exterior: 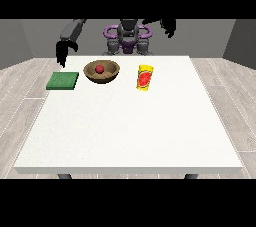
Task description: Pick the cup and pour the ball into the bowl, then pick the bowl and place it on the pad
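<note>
A brown bowl [102, 71] sits near the table's far edge, with a red ball [100, 69] inside it. To its right a yellow cup [144, 78] with a red mark stands upright on the table. A green pad [63, 80] lies flat left of the bowl. The hand at the view's left [63, 52] hangs beside the table's far left corner, above and behind the pad, fingers pointing down and holding nothing. The hand at the view's right [168, 26] is raised high beside the robot's shoulder, well above the cup, holding nothing.
The white table [130, 131] stretches wide towards the camera. The robot's torso [128, 38] stands behind the far edge. Wooden floor surrounds the table.
</note>
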Available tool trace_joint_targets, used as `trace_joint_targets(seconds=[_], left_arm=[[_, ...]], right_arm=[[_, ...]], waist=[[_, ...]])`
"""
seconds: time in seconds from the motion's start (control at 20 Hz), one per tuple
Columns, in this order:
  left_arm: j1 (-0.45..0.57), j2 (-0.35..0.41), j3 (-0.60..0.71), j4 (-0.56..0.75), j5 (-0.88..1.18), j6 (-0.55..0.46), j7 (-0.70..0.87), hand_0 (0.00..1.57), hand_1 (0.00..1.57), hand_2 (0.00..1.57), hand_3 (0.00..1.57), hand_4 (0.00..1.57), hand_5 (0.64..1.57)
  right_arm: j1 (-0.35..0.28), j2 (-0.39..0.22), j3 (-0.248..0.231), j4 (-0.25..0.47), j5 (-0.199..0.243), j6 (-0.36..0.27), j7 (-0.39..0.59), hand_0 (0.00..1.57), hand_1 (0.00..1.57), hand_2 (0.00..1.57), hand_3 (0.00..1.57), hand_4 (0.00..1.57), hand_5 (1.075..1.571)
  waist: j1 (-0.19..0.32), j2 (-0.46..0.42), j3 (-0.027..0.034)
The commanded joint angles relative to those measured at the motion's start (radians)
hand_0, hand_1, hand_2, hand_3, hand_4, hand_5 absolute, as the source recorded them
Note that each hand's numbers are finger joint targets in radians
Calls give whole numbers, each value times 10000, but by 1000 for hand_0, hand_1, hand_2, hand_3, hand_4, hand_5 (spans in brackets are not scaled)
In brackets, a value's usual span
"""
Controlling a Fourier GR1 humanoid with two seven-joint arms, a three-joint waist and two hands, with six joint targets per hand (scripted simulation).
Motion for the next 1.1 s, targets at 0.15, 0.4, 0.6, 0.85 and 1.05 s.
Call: trace_joint_targets(seconds=[0.15, 0.4, 0.6, 0.85, 1.05], left_arm=[[-197, 2461, 2978, -345, 4375, -4092, -769, 0, 0, 0, 0, 317, 1497], [-457, 4328, 4676, 1113, 5673, -5728, -1073, 0, 0, 0, 0, 333, 1511], [-403, 4800, 4952, 1206, 6048, -6049, -927, 0, 0, 0, 0, 300, 1509], [122, 5399, 5361, 1568, 6357, -6423, -983, 0, 0, 0, 0, 279, 1508], [364, 5390, 5331, 1335, 6479, -6445, -896, 0, 0, 0, 0, 267, 1507]], right_arm=[[243, 633, -98, -259, 105, -842, -422, 0, 0, 0, 0, 0, 1569], [-191, 1337, 302, -439, 164, -1141, -687, 0, 0, 0, 0, 0, 1568], [-1061, 1214, 240, 1141, 435, -1281, -1364, 0, 0, 0, 0, 0, 1569], [-1438, 1157, 421, 2456, 737, -1095, -2041, 0, 0, 0, 0, 0, 1568], [-1291, 1632, 621, 2959, 1135, -1548, -2803, 0, 0, 0, 0, 0, 1570]], waist=[[894, 573, 91], [492, 1322, 115], [445, 1399, 131], [196, 1275, 132], [279, 1215, 132]])
